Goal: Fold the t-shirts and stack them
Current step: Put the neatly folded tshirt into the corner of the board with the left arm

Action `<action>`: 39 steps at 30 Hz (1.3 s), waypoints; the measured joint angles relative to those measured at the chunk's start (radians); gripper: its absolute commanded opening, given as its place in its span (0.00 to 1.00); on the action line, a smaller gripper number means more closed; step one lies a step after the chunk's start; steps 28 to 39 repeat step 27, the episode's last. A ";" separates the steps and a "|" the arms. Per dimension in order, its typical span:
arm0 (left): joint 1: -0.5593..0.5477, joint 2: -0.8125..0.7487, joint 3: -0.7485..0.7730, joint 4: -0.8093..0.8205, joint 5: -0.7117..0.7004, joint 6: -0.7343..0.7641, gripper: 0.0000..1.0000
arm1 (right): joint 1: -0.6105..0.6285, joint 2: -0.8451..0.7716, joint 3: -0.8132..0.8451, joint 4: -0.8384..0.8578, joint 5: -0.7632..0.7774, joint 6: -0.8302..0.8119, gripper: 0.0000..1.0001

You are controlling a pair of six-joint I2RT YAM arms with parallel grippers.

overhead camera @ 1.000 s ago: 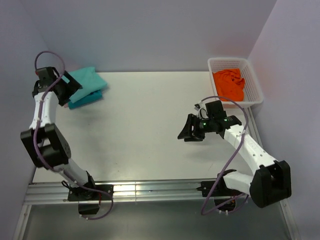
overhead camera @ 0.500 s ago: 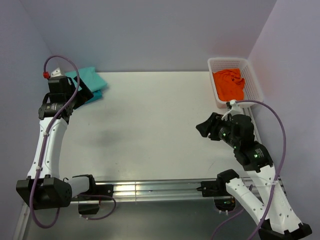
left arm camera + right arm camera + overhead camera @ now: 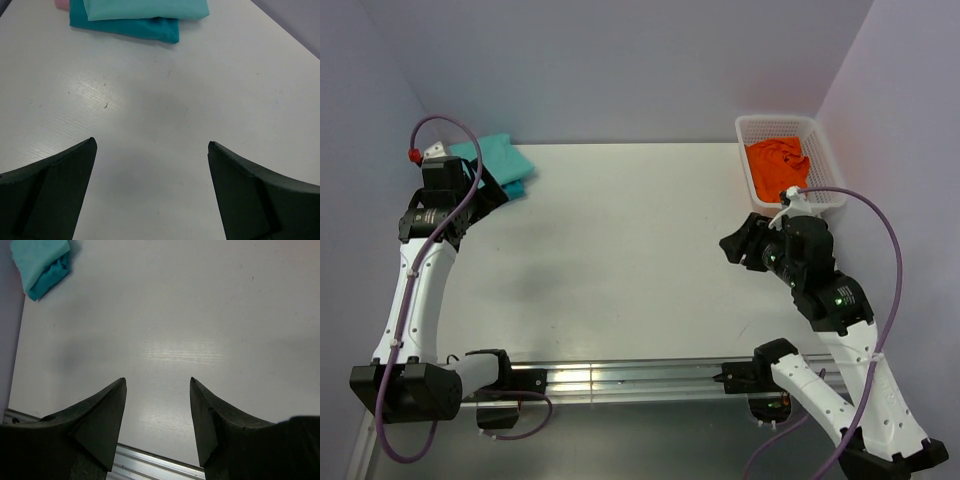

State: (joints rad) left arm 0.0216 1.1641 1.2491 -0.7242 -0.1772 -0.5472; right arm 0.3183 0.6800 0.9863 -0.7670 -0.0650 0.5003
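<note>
The folded t-shirts lie stacked at the far left corner of the table. The mint-green tee (image 3: 498, 153) is on top of the teal tee (image 3: 517, 188). In the left wrist view the mint tee (image 3: 145, 7) lies on the teal tee (image 3: 135, 27), with a pink edge (image 3: 61, 4) showing at the stack's left. My left gripper (image 3: 490, 188) is open and empty, just in front of the stack (image 3: 151, 145). My right gripper (image 3: 734, 246) is open and empty above the right side of the table (image 3: 157, 381), far from the stack (image 3: 39, 259).
A white basket (image 3: 775, 120) holding crumpled orange cloth (image 3: 778, 168) stands at the far right corner, just behind my right arm. A metal rail (image 3: 620, 378) runs along the near table edge. Walls close off the left, back and right.
My left gripper has drawn back off the stack, leaving the tees lying there. My right arm has risen and its gripper has swung right, toward the basket.
</note>
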 measured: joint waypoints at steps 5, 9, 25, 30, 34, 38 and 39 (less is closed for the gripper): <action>0.000 -0.004 0.000 0.000 -0.012 -0.007 0.99 | 0.000 0.007 0.033 -0.021 0.002 -0.012 0.61; 0.000 -0.005 0.000 0.000 -0.021 -0.017 1.00 | 0.000 0.007 0.056 -0.034 0.002 -0.024 0.61; -0.002 -0.022 0.001 0.000 -0.031 -0.026 0.98 | 0.000 0.014 0.071 -0.050 0.013 -0.039 0.61; -0.003 -0.022 0.001 0.001 -0.030 -0.024 0.99 | 0.000 0.019 0.074 -0.050 0.013 -0.041 0.61; -0.003 -0.022 0.001 0.001 -0.030 -0.024 0.99 | 0.000 0.019 0.074 -0.050 0.013 -0.041 0.61; -0.003 -0.022 0.001 0.001 -0.030 -0.024 0.99 | 0.000 0.019 0.074 -0.050 0.013 -0.041 0.61; -0.003 -0.022 0.001 0.001 -0.030 -0.024 0.99 | 0.000 0.019 0.074 -0.050 0.013 -0.041 0.61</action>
